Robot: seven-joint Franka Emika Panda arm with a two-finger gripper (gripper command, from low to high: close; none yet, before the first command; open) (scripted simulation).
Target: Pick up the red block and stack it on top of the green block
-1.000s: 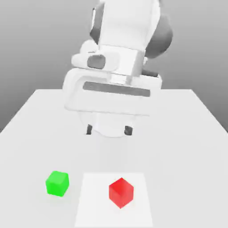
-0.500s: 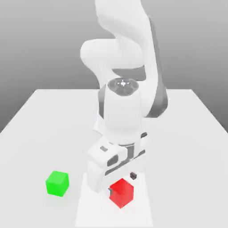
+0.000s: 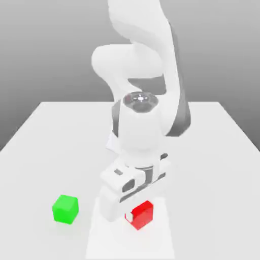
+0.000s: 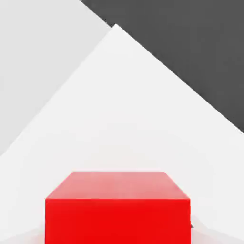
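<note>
The red block point(image 3: 142, 215) is held just above the front of the table in the exterior view, half covered by my white hand. My gripper point(image 3: 136, 211) has come straight down over it and is shut on the red block, whose upper part is hidden by the hand. In the hand view the red block point(image 4: 117, 209) lies very close beneath the camera, with its top and one side face showing. The green block point(image 3: 65, 209) rests on the table toward the exterior view's left of the red one, a short gap apart and untouched.
The green block rests on a white table point(image 3: 56, 137). A brighter white rectangular patch point(image 3: 104, 238) lies under the red block. My arm's thick links point(image 3: 139, 127) rise directly behind the hand. Beyond the table is plain grey.
The hand dropped from high above the table down onto the red block, and the fingers went from wide open to shut on it. The red block is slightly raised. The green block stayed put.
</note>
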